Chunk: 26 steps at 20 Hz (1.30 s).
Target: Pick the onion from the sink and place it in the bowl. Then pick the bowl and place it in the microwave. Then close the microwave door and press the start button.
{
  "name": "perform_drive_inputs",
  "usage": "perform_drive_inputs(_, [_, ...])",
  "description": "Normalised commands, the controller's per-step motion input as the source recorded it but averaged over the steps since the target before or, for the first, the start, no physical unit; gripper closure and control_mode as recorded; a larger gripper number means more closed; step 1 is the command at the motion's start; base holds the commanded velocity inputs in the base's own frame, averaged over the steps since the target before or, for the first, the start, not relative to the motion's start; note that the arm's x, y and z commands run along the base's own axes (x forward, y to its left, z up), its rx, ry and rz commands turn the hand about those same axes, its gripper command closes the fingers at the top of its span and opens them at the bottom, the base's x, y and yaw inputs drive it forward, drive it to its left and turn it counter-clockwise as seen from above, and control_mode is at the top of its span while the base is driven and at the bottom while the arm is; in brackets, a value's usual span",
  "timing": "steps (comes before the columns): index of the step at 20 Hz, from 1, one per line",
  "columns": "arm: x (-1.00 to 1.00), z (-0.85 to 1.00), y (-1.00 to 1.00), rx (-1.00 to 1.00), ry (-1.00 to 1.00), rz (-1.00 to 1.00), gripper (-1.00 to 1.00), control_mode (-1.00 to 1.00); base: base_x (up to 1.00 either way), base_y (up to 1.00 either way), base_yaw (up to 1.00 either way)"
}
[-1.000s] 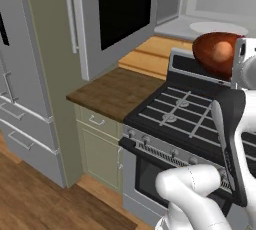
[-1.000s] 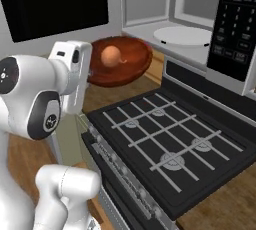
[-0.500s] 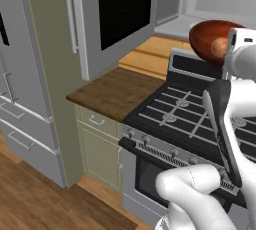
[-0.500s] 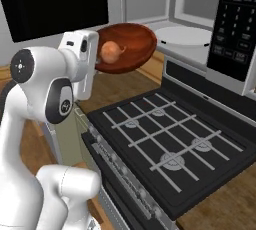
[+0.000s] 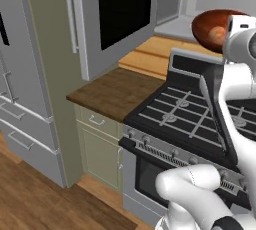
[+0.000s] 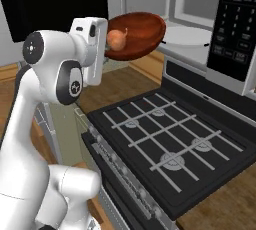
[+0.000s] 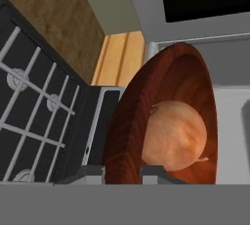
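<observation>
Right up close, the white arm's two-finger gripper (image 7: pixel 122 172) has its jaws clamped on the near rim of the wide glossy reddish-brown bowl (image 7: pixel 146 121), one dark fingertip (image 7: pixel 90 172) outside the wall and the other inside. Lying in the bowl, against its near side just by the inner finger, is the small round orange-tan onion (image 7: pixel 176 136). The bowl is held up in the air, tilted a little, over the back edge of the black gas stove with its grey burner grates (image 6: pixel 170 144). Beyond it stands the silver-grey microwave (image 6: pixel 235 29) with its white round turntable plate (image 6: pixel 187 36), the bowl's far rim just in front of the plate. Off to the left, the microwave door with its black glass window (image 5: pixel 125 9) hangs wide open above the brown wooden counter (image 5: pixel 112 91).
</observation>
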Motion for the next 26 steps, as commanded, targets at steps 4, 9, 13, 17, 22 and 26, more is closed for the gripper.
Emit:
perform_drive_inputs(4, [0.21, 0.46, -0.27, 0.0, 0.09, -0.01, 1.0, -1.0, 0.0, 0.0, 0.0])
perform_drive_inputs(9, [0.23, 0.33, -0.22, 0.0, 0.08, 0.0, 1.0, -1.0, 0.0, 0.0, 0.0])
perform_drive_inputs(13, [0.43, 0.12, -0.3, 0.0, 0.05, 0.0, 1.0, -1.0, 0.0, 0.0, 0.0])
perform_drive_inputs(17, [0.49, 0.07, -0.33, 0.0, 0.0, 0.0, 1.0, -1.0, 0.0, 0.0, 0.0])
perform_drive_inputs(22, [0.5, 0.0, -0.32, 0.0, 0.0, 0.0, 1.0, -1.0, 0.0, 0.0, 0.0])
perform_drive_inputs(26, [0.72, -0.06, -0.29, 0.0, 0.0, 0.0, 1.0, -1.0, 0.0, 0.0, 0.0])
